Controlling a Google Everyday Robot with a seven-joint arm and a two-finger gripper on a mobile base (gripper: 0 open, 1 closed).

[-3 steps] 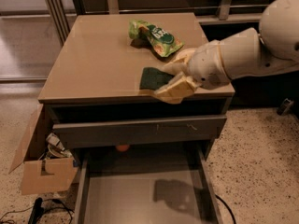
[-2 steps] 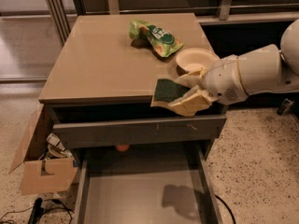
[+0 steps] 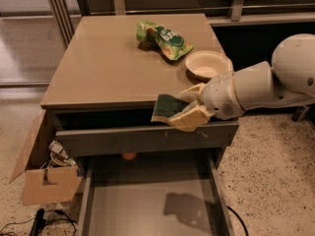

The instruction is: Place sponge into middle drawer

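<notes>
The sponge (image 3: 168,105), dark green on top with a yellow layer below, is held in my gripper (image 3: 186,108) at the front edge of the cabinet top, above the drawers. The gripper's cream fingers (image 3: 189,119) are shut on the sponge's right end. The white arm reaches in from the right. The middle drawer (image 3: 152,205) is pulled out wide open at the bottom of the view, with a flat grey floor that carries the arm's shadow. It lies below and in front of the sponge.
A green snack bag (image 3: 162,38) and a round cream bowl (image 3: 208,64) sit on the tan cabinet top (image 3: 108,68). The upper drawer front (image 3: 142,139) is slightly out. A cardboard box (image 3: 47,176) stands on the floor at the left. An orange object (image 3: 129,156) shows behind the open drawer.
The gripper has carried the sponge off the cabinet top, forward and downward, to the front edge above the drawers.
</notes>
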